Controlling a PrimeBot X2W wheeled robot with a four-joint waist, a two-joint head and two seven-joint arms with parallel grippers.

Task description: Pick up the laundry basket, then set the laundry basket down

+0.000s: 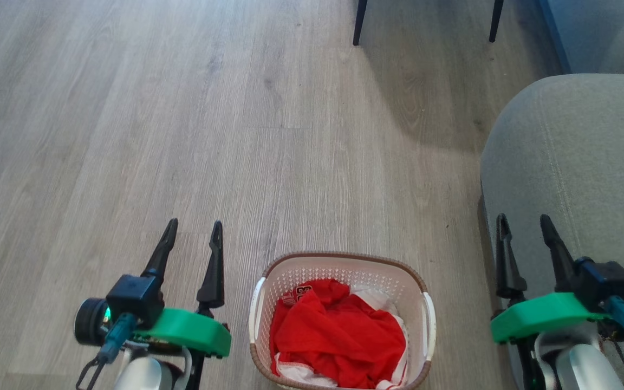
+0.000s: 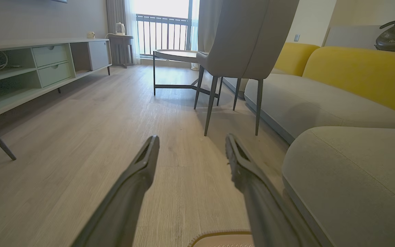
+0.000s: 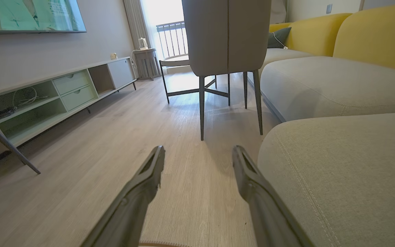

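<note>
the two long dark fingers of the left gripper [image 1: 195, 223] were held apart, with nothing between them, above the pale wood-grain plank floor [image 1: 128, 135]. the fingers of the right gripper [image 1: 523, 218] were likewise spread and empty, and were seen against the rounded grey fabric sofa cushion [image 1: 577, 151]. between the two grippers, nearer the robot than either pair of fingertips and touched by neither, the small white perforated plastic laundry basket [image 1: 344, 273] with its brown woven-look rim was set on the floor. a crumpled red and white garment [image 1: 339, 330] was held inside it.
</note>
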